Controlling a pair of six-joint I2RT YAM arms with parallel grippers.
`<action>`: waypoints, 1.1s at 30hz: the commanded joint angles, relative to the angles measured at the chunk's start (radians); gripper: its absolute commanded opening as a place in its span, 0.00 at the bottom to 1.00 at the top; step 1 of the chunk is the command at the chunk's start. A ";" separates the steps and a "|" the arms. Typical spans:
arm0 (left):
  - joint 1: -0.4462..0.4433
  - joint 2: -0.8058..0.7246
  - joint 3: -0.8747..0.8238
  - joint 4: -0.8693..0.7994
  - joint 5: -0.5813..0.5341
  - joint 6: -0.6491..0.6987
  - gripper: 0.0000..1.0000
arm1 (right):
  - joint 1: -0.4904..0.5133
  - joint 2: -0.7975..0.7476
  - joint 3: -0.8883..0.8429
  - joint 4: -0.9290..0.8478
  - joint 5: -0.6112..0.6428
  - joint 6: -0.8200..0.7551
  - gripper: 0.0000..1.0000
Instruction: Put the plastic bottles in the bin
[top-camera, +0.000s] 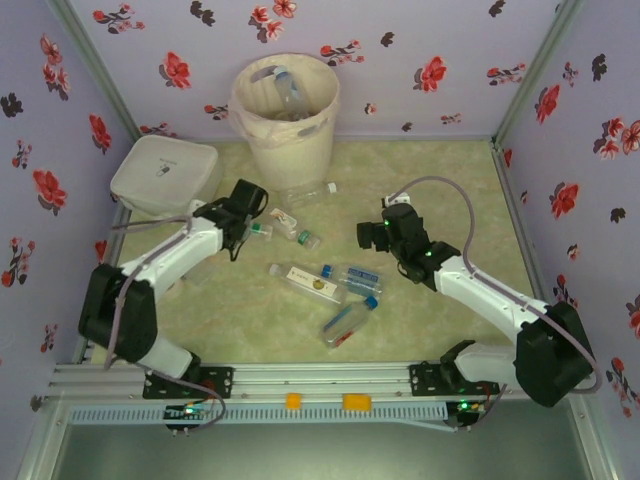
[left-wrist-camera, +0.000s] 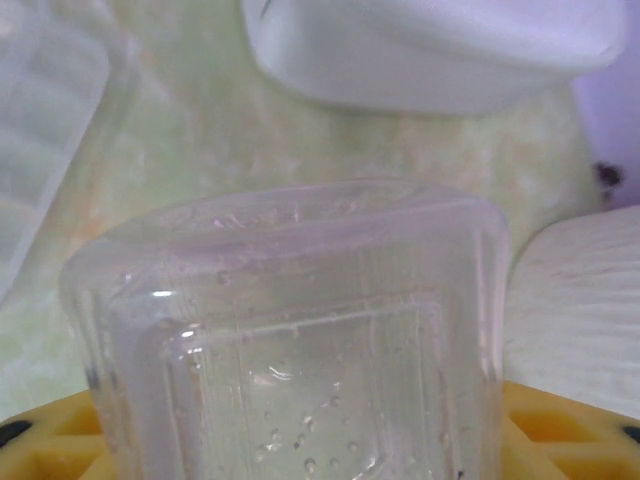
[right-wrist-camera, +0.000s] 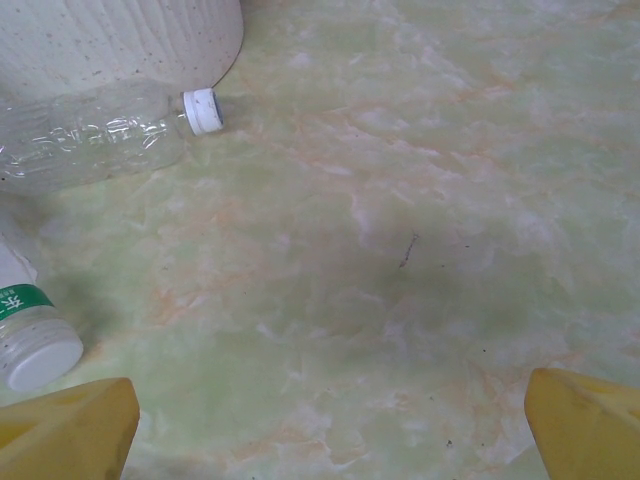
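My left gripper (top-camera: 248, 222) is shut on a clear plastic bottle (left-wrist-camera: 290, 330); its square base sits between the yellow fingers (left-wrist-camera: 45, 435) in the left wrist view. The held bottle's capped end (top-camera: 262, 231) sticks out to the right. The cream bin (top-camera: 285, 110) stands at the back with bottles inside. Several more bottles lie on the table: a clear one (top-camera: 312, 192) by the bin, a green-labelled one (top-camera: 293, 225), and a cluster (top-camera: 340, 290) in the middle. My right gripper (top-camera: 368, 235) is open and empty above bare table, with a white-capped clear bottle (right-wrist-camera: 100, 135) ahead to its left.
A flat white rounded box (top-camera: 165, 175) sits at the back left, close behind the left gripper. Flowered walls enclose the table on three sides. The bin's ribbed wall (left-wrist-camera: 580, 310) is just right of the held bottle. A green-labelled bottle (right-wrist-camera: 30, 345) lies by the right gripper's left finger.
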 joint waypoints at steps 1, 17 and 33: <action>0.034 -0.105 -0.046 0.081 -0.133 0.194 0.56 | 0.003 0.017 0.043 0.042 -0.017 0.019 1.00; 0.157 -0.239 0.121 0.579 0.275 1.018 0.54 | 0.003 0.075 0.062 0.090 -0.070 0.082 1.00; 0.159 0.414 1.079 0.452 0.712 1.139 0.51 | 0.005 0.058 0.050 0.108 -0.093 0.148 1.00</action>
